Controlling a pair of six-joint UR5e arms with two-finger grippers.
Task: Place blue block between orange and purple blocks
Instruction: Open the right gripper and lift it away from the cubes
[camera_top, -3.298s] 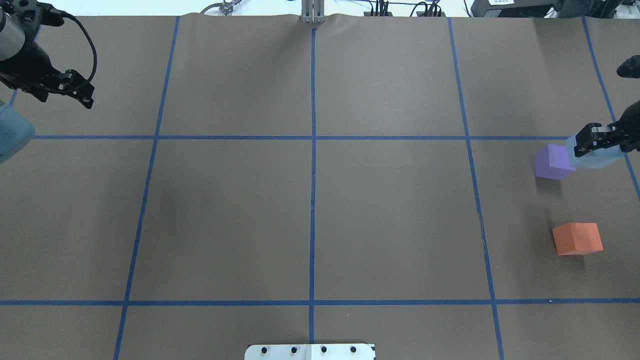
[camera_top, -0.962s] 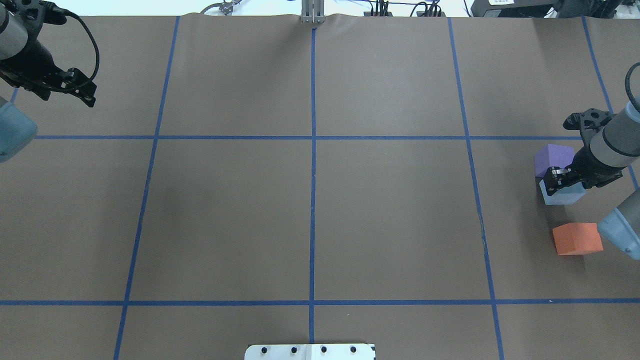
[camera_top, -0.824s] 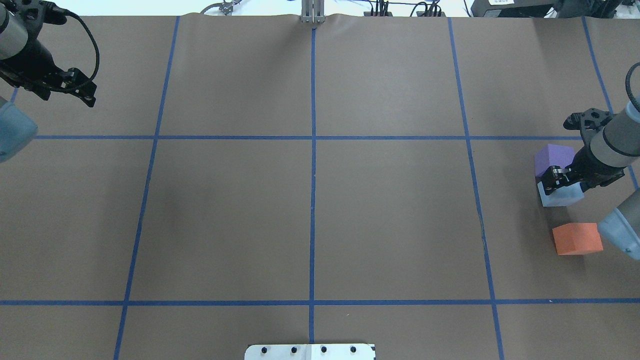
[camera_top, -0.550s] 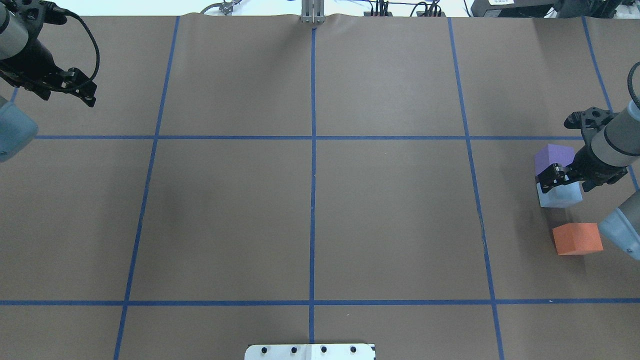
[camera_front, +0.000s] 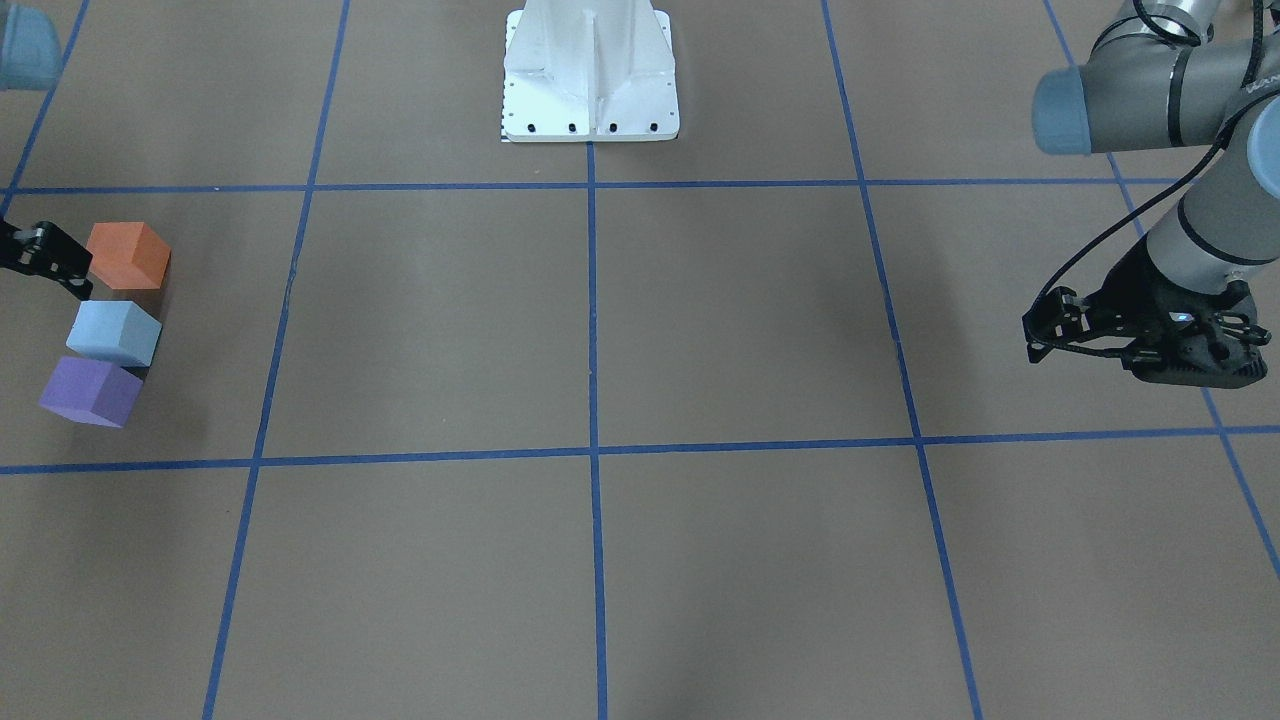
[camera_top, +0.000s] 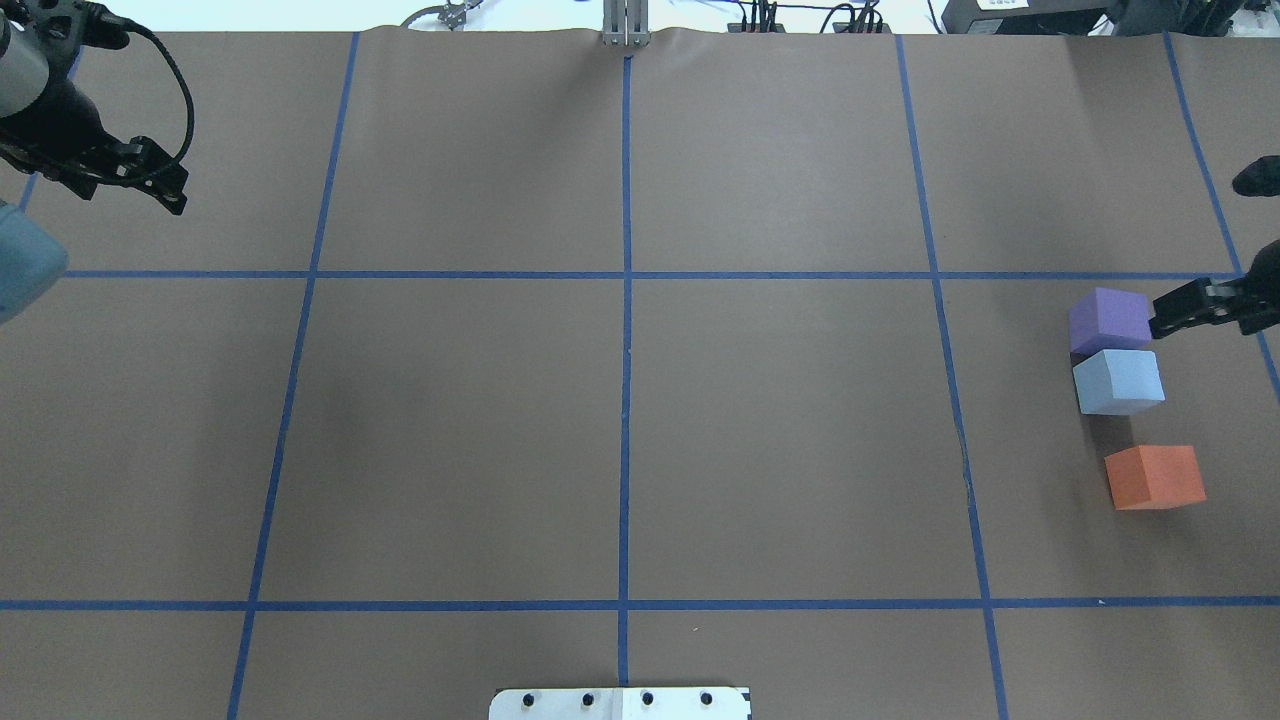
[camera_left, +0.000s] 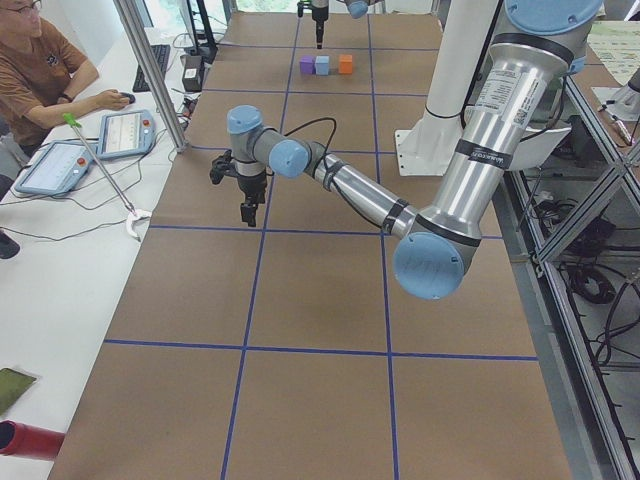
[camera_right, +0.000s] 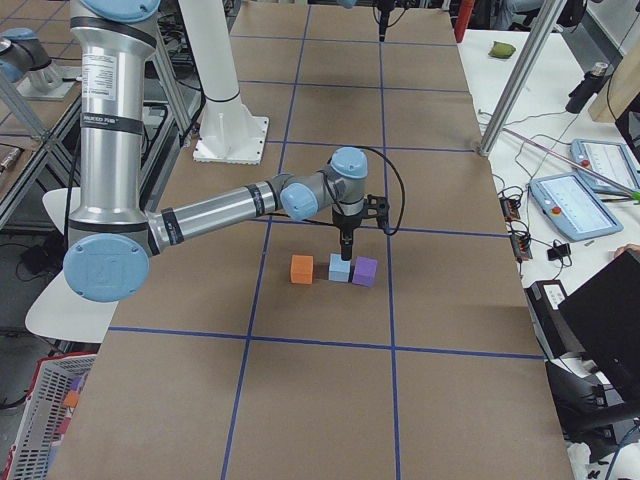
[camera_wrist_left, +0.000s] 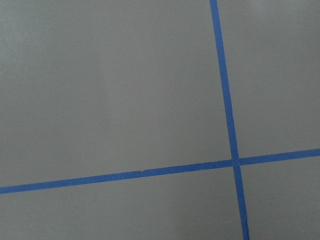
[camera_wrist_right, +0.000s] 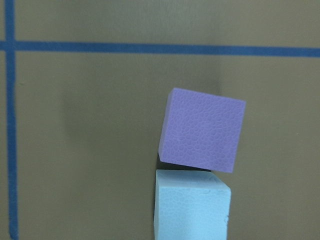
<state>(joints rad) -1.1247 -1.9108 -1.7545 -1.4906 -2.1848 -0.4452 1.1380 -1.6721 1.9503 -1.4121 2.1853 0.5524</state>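
Sitting between orange block (camera_top: 1155, 478) and purple block (camera_top: 1108, 320), blue block (camera_top: 1118, 381) lies released; right gripper (camera_top: 1160, 323) hovers empty, fingers parted.

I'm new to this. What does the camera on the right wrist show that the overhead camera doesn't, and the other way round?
Only the right wrist view shows the foam's pebbly surface and a dark sliver of shadow between the purple block and the blue block. Only the overhead view shows the orange block, the left pincer, the right pincer, and the blue block lying between purple and orange. Both show the purple and blue blocks, the brown table and its blue tape lines.
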